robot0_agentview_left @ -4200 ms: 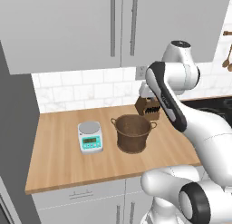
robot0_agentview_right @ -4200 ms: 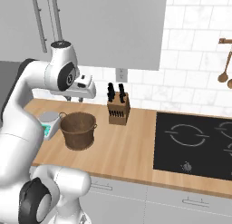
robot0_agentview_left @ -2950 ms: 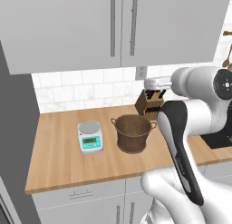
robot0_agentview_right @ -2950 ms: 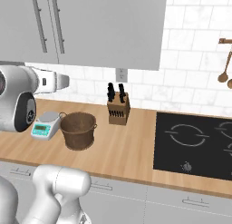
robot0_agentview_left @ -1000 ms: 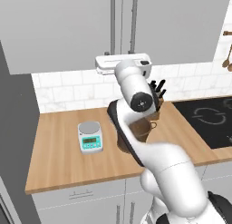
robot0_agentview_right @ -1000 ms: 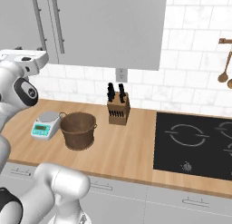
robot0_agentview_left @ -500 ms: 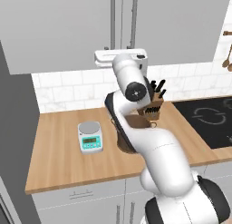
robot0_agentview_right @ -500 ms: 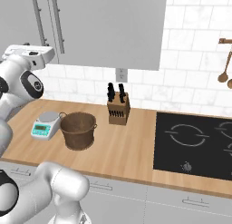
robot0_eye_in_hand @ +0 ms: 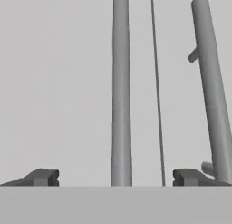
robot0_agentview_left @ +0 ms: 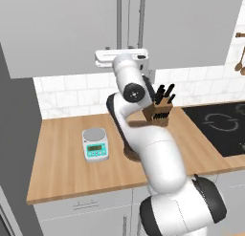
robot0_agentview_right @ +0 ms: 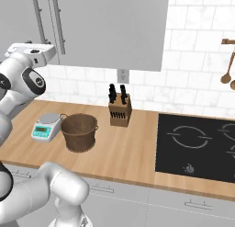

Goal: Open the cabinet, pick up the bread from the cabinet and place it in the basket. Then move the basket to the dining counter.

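The light grey cabinet (robot0_agentview_left: 72, 29) hangs over the counter with both doors shut, so the bread is hidden. My gripper (robot0_eye_in_hand: 115, 177) is open right in front of the doors. The left door's bar handle (robot0_eye_in_hand: 121, 91) stands upright between the two fingertips (robot0_eye_in_hand: 43, 177), untouched. The right door's handle (robot0_eye_in_hand: 210, 82) is just outside the right tip. From the base, my hand (robot0_agentview_left: 119, 58) sits at the handles' lower ends (robot0_agentview_left: 118, 39). The brown woven basket (robot0_agentview_right: 79, 132) stands on the counter below, empty as far as I can see. The dining counter is out of view.
A small scale (robot0_agentview_right: 46, 126) sits left of the basket and a knife block (robot0_agentview_right: 120, 109) to its right by the tiled wall. A black hob (robot0_agentview_right: 197, 148) fills the counter's right end. Wooden spoons (robot0_agentview_right: 227, 60) hang on the wall there.
The hand has risen a little and shifted left, ending at the lower ends of the cabinet handles. The jaws have stayed open. Nothing on the counter has moved.
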Available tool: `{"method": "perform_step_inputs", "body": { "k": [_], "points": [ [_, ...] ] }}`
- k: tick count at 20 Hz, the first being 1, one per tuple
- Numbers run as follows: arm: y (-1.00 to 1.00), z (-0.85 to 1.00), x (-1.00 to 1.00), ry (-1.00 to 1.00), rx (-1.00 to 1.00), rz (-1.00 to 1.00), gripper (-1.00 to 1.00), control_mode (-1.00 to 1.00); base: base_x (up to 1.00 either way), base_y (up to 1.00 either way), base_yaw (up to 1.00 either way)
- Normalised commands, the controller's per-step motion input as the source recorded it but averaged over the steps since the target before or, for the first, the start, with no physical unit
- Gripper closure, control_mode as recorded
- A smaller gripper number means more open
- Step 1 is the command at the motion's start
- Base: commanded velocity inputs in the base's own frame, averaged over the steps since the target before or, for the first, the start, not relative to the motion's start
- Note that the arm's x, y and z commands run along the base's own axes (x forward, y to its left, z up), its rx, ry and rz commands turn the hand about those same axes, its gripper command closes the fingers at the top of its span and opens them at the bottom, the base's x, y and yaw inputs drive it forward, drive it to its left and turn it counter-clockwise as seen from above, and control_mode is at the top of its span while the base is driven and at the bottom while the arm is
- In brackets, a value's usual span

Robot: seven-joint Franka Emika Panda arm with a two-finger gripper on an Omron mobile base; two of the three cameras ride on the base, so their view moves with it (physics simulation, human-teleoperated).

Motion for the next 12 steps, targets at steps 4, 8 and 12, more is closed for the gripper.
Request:
{"method": "perform_step_inputs", "body": {
  "k": [4,8,12],
  "points": [
    [0.00,-0.06,0.34,-0.04,0.00,0.00,-1.00,-1.00,0.00,0.00,0.00],
    [-0.01,0.00,0.31,0.00,0.01,0.00,-1.00,-1.00,0.00,0.00,0.00],
    [0.00,0.00,0.35,0.00,0.00,0.00,-1.00,-1.00,0.00,0.00,0.00]
  ]
}}
